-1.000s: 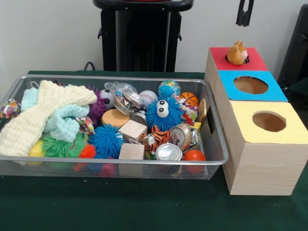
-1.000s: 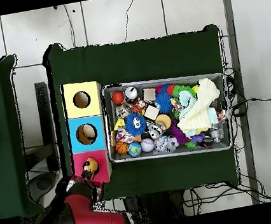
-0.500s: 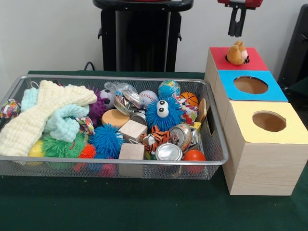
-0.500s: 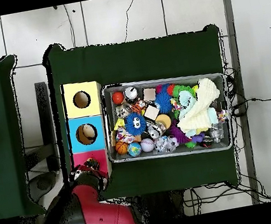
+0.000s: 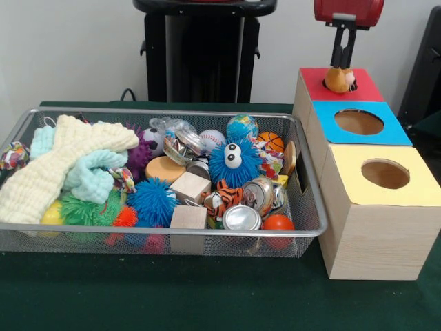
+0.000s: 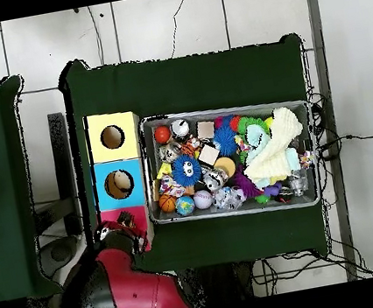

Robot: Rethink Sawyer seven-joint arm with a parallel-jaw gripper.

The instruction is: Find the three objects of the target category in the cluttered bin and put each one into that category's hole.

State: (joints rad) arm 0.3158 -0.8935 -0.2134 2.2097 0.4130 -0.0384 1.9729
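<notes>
Three boxes: a row of wooden boxes stands just right of the wire bin (image 5: 303, 231) in the front view, the tops red (image 5: 362, 86), blue (image 5: 393, 131) and yellow (image 5: 420, 189), each with a round hole.
Gripper: the gripper (image 5: 342, 63) hangs straight over the red box, its black fingers (image 5: 338, 52) drawn narrow, close together, the tips at the top of the plush toy (image 5: 338, 81); whether they pinch it cannot be told.
Change in gripper: one second ago only the finger tips showed at the top edge; half a second ago they hung clear above the toy; now they have come down to it and the red wrist housing (image 5: 349, 10) is in the picture.
Plush toy: small, orange and tan, sitting in the red box's hole, partly sunk; it lies at the same spot as in both earlier pictures, though its top is now hidden behind the finger tips.
Overhead change: the red arm (image 6: 125, 287) has swung further over the red box (image 6: 144, 237), covering more of it than before, so the toy is hidden there.
Bin contents: unmoved; a cream knitted cloth (image 5: 48, 172), a blue fuzzy ball with eyes (image 5: 234, 162), wooden blocks (image 5: 190, 186), a crushed can (image 5: 242, 218), a striped tiger toy (image 5: 224, 196) and small balls lie as before.
</notes>
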